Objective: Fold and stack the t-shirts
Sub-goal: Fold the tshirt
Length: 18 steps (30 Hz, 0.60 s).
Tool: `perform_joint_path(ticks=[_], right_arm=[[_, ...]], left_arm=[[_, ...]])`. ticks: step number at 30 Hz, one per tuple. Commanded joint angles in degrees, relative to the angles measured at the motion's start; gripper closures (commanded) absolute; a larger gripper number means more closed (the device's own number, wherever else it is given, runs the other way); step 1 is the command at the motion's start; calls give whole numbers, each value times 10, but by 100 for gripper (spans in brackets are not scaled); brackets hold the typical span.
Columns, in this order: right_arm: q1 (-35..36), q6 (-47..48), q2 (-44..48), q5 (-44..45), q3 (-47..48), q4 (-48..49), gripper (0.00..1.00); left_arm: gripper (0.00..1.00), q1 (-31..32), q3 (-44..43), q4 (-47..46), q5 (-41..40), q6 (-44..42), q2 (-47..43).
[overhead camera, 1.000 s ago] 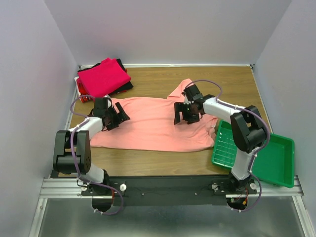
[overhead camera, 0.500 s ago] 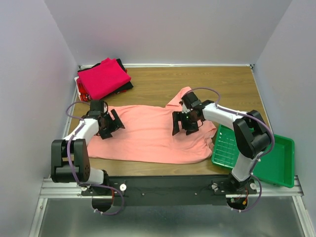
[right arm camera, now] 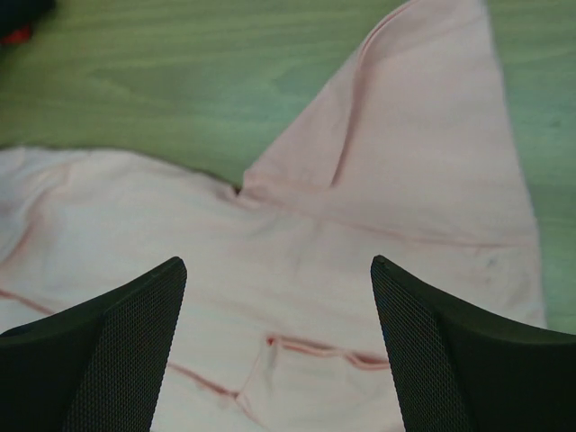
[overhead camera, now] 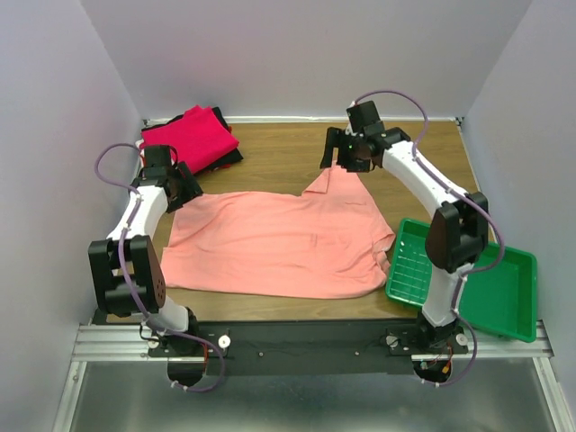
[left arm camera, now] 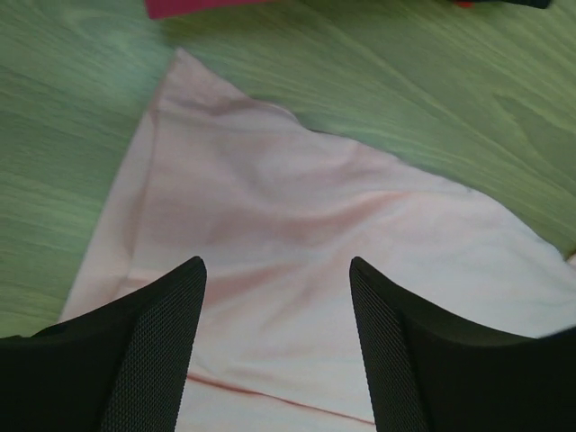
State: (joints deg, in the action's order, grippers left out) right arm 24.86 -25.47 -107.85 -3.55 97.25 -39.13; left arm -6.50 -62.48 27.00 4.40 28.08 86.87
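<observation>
A salmon-pink t-shirt (overhead camera: 279, 238) lies spread flat on the wooden table, one sleeve (overhead camera: 337, 180) pointing to the far side. My left gripper (overhead camera: 183, 186) hovers over the shirt's far left corner (left arm camera: 180, 99), open (left arm camera: 277, 263), with only pink cloth seen below its jaws. Over the far sleeve (right arm camera: 432, 135) my right gripper (overhead camera: 344, 160) also stands open (right arm camera: 277, 261) and holds nothing. Folded t-shirts, magenta on top with red and black beneath, make a stack (overhead camera: 191, 139) at the far left corner.
A green plastic tray (overhead camera: 490, 283) sits at the near right, its left rim touching the shirt's right edge. Grey walls close in the table on three sides. A strip of bare wood (overhead camera: 279, 144) lies between the stack and the right gripper.
Both arms have swung away from the shirt's middle toward the far side: the left to the far left corner, the right to the far sleeve. The left jaws have narrowed a little.
</observation>
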Motion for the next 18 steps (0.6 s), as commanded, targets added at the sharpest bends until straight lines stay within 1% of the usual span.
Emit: perform_joint_path(ticks=[1, 2, 3, 5, 6, 10, 13, 18], right_arm=[[-31, 23, -77, 22, 62, -18, 11], [-34, 24, -86, 17, 74, -19, 11], [-39, 25, -95, 13, 84, -18, 11], [-42, 24, -111, 2, 102, -17, 11], [-43, 24, -113, -1, 105, -17, 11], [-44, 21, -115, -12, 93, -13, 11], [-44, 19, -108, -23, 63, -3, 11], [-44, 17, -90, -32, 24, 5, 11]], left_arm=[[30, -16, -8, -3, -70, -50, 26], [32, -18, -10, -4, -74, -51, 36], [37, -20, -9, -11, -75, -53, 41], [39, -22, -10, -21, -77, -56, 48], [42, -23, -11, -27, -77, -55, 56], [43, -26, -14, -47, -94, -49, 76], [44, -27, -16, -73, -100, -46, 88], [44, -29, -38, -88, -122, -56, 123]])
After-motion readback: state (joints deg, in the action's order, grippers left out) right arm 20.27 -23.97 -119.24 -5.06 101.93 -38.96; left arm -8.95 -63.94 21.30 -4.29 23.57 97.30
